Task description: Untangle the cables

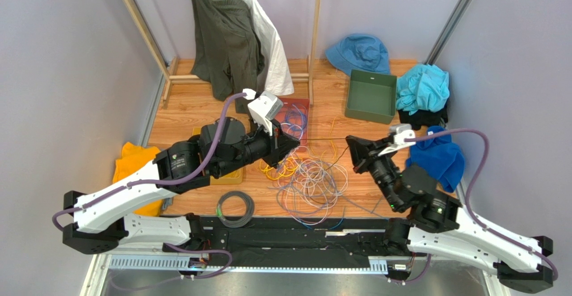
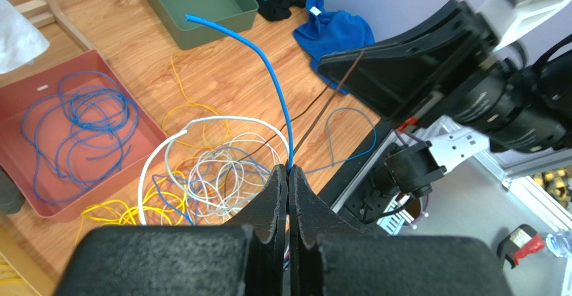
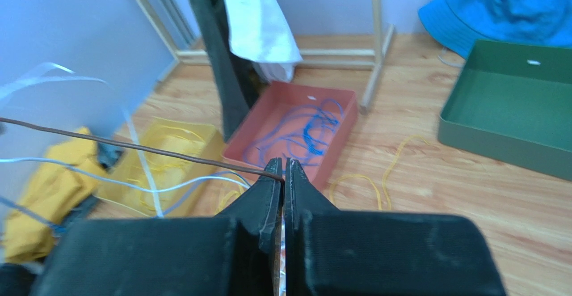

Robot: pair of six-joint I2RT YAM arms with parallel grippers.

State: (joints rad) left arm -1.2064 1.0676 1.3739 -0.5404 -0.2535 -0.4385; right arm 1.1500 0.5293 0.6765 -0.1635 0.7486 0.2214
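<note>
A tangle of thin cables [image 1: 310,180], yellow, white, blue and grey, lies on the wooden table between the arms. My left gripper [image 2: 289,168] hovers over it, shut on a blue cable [image 2: 268,68] that arcs up and away from the fingertips. In the top view the left gripper [image 1: 293,146] sits at the pile's left edge. My right gripper [image 3: 283,168] is shut on a thin brown cable [image 3: 134,146] that runs off taut to the left. The right gripper [image 1: 350,142] is at the pile's upper right, a short way from the left one.
A red tray [image 2: 134,98] holding loose blue cables stands behind the pile. A green bin [image 1: 369,95] is at the back right and a yellow tray [image 3: 168,148] at the left. A coiled ring with a green tag [image 1: 235,205] lies near the front. Clothes hang on a wooden rack [image 1: 228,34].
</note>
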